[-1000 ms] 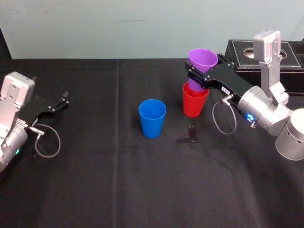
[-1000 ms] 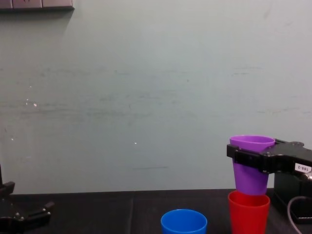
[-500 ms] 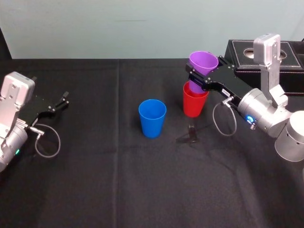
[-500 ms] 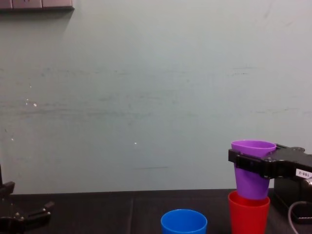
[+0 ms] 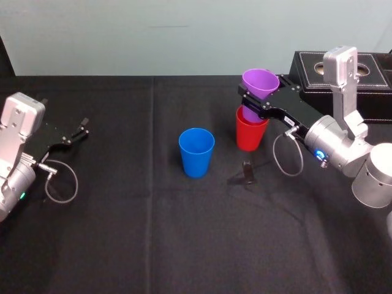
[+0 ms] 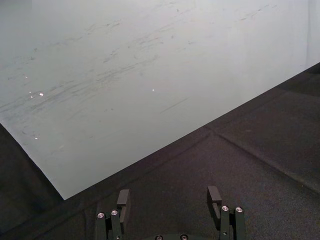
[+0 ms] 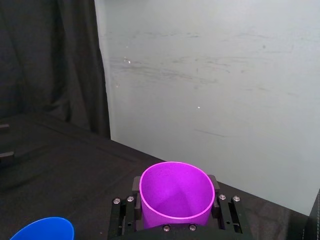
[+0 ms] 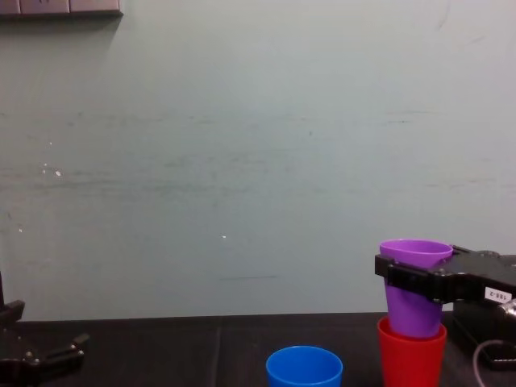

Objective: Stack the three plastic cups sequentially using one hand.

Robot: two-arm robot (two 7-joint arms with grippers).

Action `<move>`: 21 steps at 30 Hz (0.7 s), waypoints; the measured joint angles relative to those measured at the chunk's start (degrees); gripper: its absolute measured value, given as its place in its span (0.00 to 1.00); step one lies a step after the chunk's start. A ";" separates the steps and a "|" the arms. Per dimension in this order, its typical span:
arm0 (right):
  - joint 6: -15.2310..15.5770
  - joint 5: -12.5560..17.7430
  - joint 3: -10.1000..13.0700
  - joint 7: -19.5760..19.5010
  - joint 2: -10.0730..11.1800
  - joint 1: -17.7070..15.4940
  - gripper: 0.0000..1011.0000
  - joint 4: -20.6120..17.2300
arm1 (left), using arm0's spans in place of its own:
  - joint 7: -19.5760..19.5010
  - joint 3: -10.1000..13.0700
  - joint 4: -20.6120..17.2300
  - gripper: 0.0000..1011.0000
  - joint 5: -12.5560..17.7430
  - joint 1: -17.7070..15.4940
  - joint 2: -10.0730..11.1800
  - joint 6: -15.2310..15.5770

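**Near left of bench [image 5: 153, 233].** Left gripper [image 5: 76, 131] logged as parked, jaws spread wide with nothing between them (plain in the left wrist view).

**Mid-bench.** Blue cup [image 5: 196, 152] recorded standing free, mouth up, apart from the other two and not yet taken up.

**Beyond, to the right.** Red cup [image 5: 250, 131] recorded upright on the bench, serving as base of the stack.

**Same place, above.** Purple cup [image 5: 260, 82] found clamped just under its rim by the right gripper [image 5: 256, 103], jaws closed on its wall.
- Seen lower than a second before: base then barely at the red rim, now sunk inside it.
- Upper part left standing well proud.
- Judged as the first nesting under way but not seated (more descent wanted before any release).
- Pointed mouth up, narrow end down.
- Long axis close to vertical and in line with the red cup's, as far as the chest view told.

**Farthest.** Black box [image 5: 312, 73] noted behind the right arm, no part of the stacking.
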 joint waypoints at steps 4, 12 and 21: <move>-0.18 -0.21 -0.25 0.14 -0.18 0.35 0.74 0.62 | 0.00 0.00 0.00 0.99 0.00 0.00 0.00 0.00; -0.46 -0.56 -0.54 0.34 -0.45 0.74 0.74 1.41 | 0.00 0.00 0.00 0.99 0.00 0.00 0.00 0.00; -1.26 -1.00 -0.66 0.30 -0.77 0.84 0.74 2.16 | 0.00 0.00 0.00 0.99 0.00 0.00 0.00 0.00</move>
